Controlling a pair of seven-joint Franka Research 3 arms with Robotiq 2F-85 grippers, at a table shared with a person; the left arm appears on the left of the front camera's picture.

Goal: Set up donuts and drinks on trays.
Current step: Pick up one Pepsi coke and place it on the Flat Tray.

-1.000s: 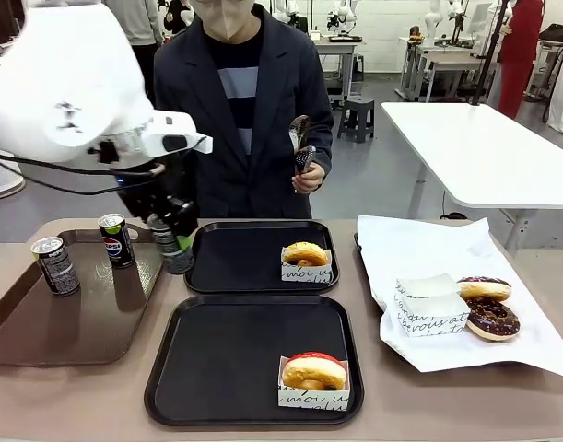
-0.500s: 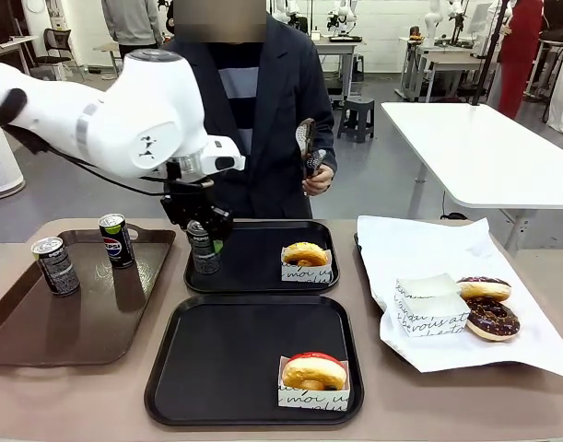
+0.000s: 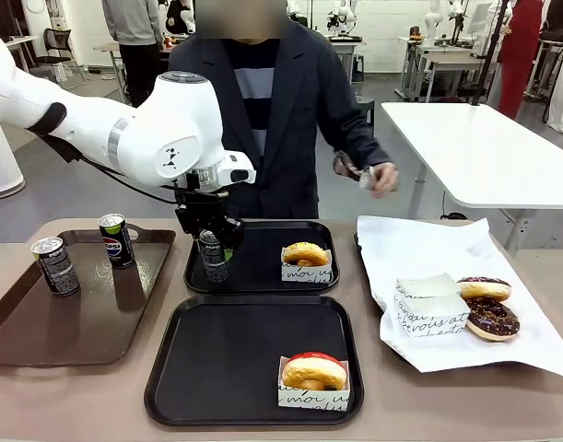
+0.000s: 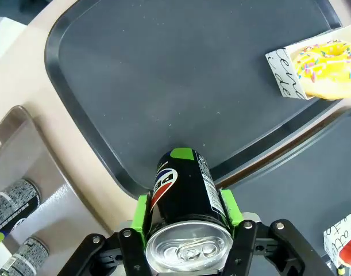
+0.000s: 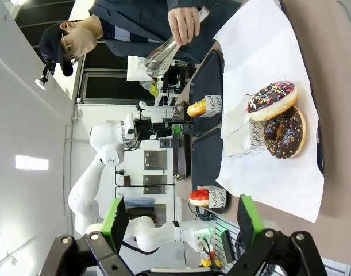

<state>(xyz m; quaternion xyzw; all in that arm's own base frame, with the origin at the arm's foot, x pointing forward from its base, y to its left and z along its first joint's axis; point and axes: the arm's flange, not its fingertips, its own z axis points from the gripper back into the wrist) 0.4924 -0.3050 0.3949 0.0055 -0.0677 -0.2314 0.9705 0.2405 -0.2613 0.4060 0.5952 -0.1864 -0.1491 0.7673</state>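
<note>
The left gripper (image 3: 213, 241) has swung in from over the brown tray (image 3: 41, 331) at the left of the frame. It now stands at the middle, clamped on the sides of a can (image 3: 214, 262) just inside the left rim of the far tray (image 3: 263, 273). I can't tell whether the can's base is touching yet. That looks like the first drink reaching a tray. Two cans (image 3: 56, 265) wait on the brown one, and the near tray (image 3: 226, 359) has none.

The person's hand (image 3: 382, 177) has moved from the centre toward the upper right with metal tongs (image 3: 348, 168), behind the left edge of the crinkled white paper (image 3: 419, 244) where the chocolate donuts (image 3: 491, 318) lie.

The can is slick and dark with a bright silver top. The trays are matte black with rounded corners. A glazed donut (image 3: 305, 252) and a red donut (image 3: 314, 370) each sit in a printed paper sleeve. The right gripper (image 5: 181, 221) is spread wide and holds nothing.
</note>
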